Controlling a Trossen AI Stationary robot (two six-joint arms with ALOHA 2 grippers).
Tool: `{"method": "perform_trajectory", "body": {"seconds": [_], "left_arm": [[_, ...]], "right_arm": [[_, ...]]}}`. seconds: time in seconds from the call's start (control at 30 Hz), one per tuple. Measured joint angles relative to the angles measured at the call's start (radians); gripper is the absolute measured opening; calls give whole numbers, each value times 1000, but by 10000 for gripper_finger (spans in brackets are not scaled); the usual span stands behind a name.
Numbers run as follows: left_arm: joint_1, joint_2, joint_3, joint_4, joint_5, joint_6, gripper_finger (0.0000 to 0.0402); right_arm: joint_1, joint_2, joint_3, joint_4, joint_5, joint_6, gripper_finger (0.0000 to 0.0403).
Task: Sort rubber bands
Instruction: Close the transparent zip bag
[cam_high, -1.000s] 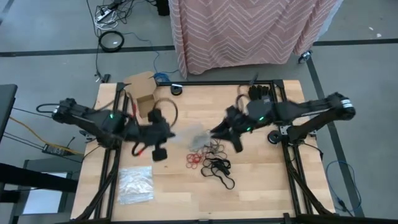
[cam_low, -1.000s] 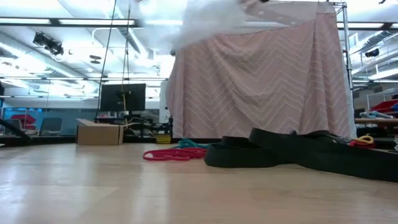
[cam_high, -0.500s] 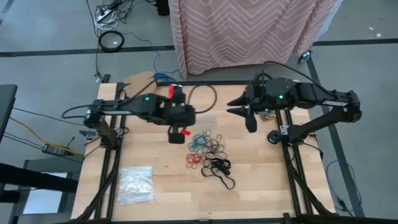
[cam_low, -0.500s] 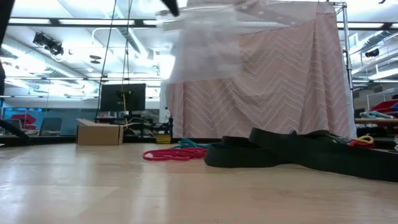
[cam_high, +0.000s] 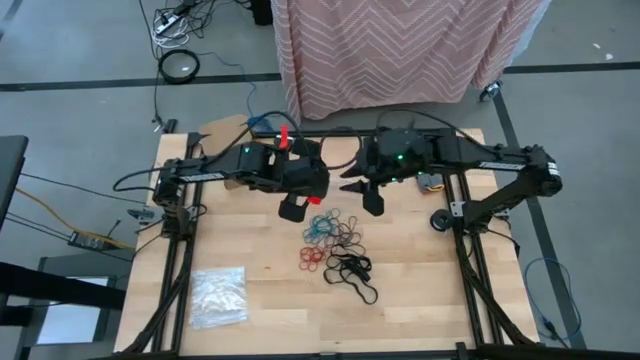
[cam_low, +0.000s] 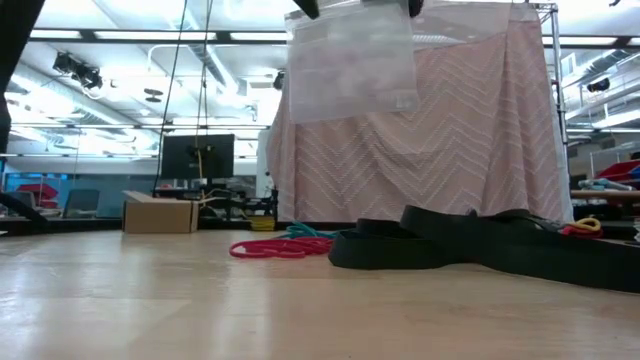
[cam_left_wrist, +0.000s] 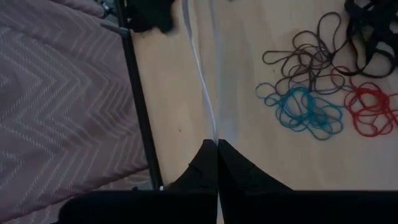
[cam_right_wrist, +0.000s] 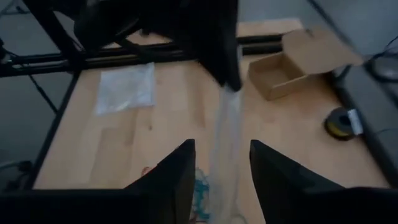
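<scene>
Nothing sorted yet: rubber bands (cam_high: 335, 245) lie mixed mid-table, and a spare bag (cam_high: 218, 296) sits at my near left. Farther back, my left gripper (cam_left_wrist: 217, 144) pinches a clear bag (cam_low: 350, 55) aloft; right gripper (cam_right_wrist: 221, 152) spread around its edge, not gripping.

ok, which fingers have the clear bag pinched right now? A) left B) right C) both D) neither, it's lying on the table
A: the left gripper's fingers are shut on the clear bag's edge, holding it up above the table, while the right gripper's fingers stand open on either side of it.
</scene>
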Motion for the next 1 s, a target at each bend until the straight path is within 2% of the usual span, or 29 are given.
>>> {"method": "perform_trajectory", "body": {"seconds": [0.2, 0.3, 0.37, 0.47, 0.5, 0.8, 0.9, 1.0], "left_arm": [[0, 0, 0, 65, -1, 26, 0], [0, -1, 0, 103, -1, 26, 0], [0, -3, 0, 103, -1, 26, 0], [0, -5, 0, 99, -7, 14, 0], [0, -5, 0, 100, -16, 12, 1], [2, -50, -1, 115, -94, -102, 53], [14, -94, -1, 139, -57, -149, 75], [35, -144, -1, 199, 36, -189, 98]], "right_arm": [[0, 49, 1, 33, -9, 12, 159], [0, 63, 1, 32, 17, 57, 142], [-1, 68, 0, 30, 39, 84, 110], [-1, 67, 0, 39, 52, 90, 30], [-1, 64, 0, 37, 57, 93, 16], [-1, 33, 0, 30, 95, 132, 0], [-1, 21, 0, 35, 94, 132, 0], [-1, 15, 0, 45, 79, 132, 0]]}}
